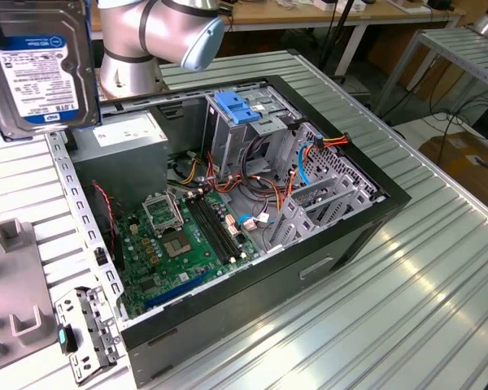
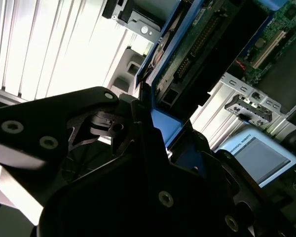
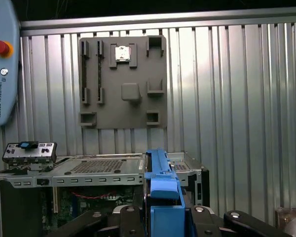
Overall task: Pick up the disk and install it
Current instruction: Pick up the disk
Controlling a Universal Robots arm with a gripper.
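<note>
The disk (image 1: pixel 41 65) hangs in the air at the exterior view's upper left, beside the open computer case (image 1: pixel 374 213), its white label with the blue band facing that camera. In the second wrist view its circuit-board underside (image 2: pixel 197 49) shows, with a blue rail running between the black fingers. My gripper (image 2: pixel 160 131) is shut on the disk by its blue rails. The first wrist view has the blue rail (image 3: pixel 160 180) standing up out of the gripper (image 3: pixel 163 215), above the case's edge.
Inside the case are a green motherboard (image 1: pixel 187 244), a metal drive cage with a blue latch plate (image 1: pixel 240 110), loose cables and a grey box (image 1: pixel 122 134). A grey fixture plate (image 1: pixel 16 276) and a metal bracket (image 1: pixel 85 333) lie at the exterior view's left. The arm's base (image 1: pixel 146 41) stands behind.
</note>
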